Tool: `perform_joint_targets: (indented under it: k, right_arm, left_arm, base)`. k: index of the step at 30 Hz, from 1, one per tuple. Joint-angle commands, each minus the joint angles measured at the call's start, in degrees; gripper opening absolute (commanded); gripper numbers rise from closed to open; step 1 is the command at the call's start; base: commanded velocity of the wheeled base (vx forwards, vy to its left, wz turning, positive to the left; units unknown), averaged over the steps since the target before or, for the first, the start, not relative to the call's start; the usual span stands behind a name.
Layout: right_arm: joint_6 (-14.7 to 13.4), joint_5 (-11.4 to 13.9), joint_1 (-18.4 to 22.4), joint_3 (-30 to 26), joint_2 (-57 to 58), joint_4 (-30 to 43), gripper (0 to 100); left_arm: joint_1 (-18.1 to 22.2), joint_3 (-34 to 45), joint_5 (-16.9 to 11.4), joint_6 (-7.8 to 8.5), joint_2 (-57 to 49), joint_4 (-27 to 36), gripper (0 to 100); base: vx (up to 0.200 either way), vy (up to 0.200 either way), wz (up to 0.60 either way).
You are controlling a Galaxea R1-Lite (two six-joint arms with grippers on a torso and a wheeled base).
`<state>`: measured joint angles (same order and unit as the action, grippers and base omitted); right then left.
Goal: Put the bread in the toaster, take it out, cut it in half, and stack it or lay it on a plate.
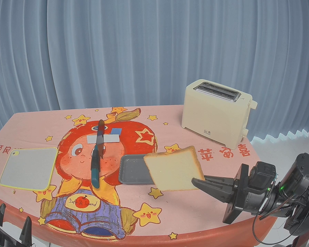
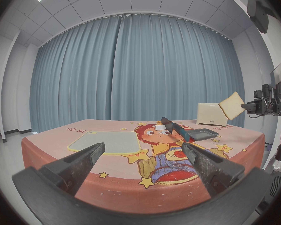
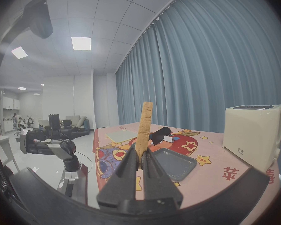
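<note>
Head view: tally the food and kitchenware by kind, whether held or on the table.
Tan square bread slice: 1
Cream two-slot toaster: 1
Teal-handled dark-bladed knife: 1
Dark grey rectangular tray: 1
Grey yellow-rimmed cutting board: 1
Total: 5

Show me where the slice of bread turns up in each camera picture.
Head view: bread aloft, at the tray's right edge, nearer than the toaster.
Left wrist view: bread far off, overlapping the toaster's corner.
Right wrist view: bread edge-on, upright between the right gripper's jaws.
Shared landmark: the toaster.
</note>
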<state>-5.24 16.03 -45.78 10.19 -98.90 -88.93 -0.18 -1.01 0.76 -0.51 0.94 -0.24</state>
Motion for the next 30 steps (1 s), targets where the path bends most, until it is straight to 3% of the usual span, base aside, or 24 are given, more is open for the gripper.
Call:
perform_joint_targets:
  k: [1,17,30]
  right_arm:
    - [0.2,0.1,0.1,-0.1,-1.0,-0.5,0]
    - [0.1,0.0,3.8,-1.6,-1.5,-0.5,0]
    - [1.4,0.2,12.0,-3.4,1.8,-0.4,0]
  left_arm:
    - [0.0,1.0,0.0,-0.02,0.0,0.0,100]
    - [0.0,1.0,0.0,-0.02,0.0,0.0,100]
    - [0.0,1.0,0.0,-0.02,0.0,0.0,100]
  base:
    - [0.000,0.000,0.00]
    - [0.000,0.000,0.00]
    - [0.000,0.000,0.00]
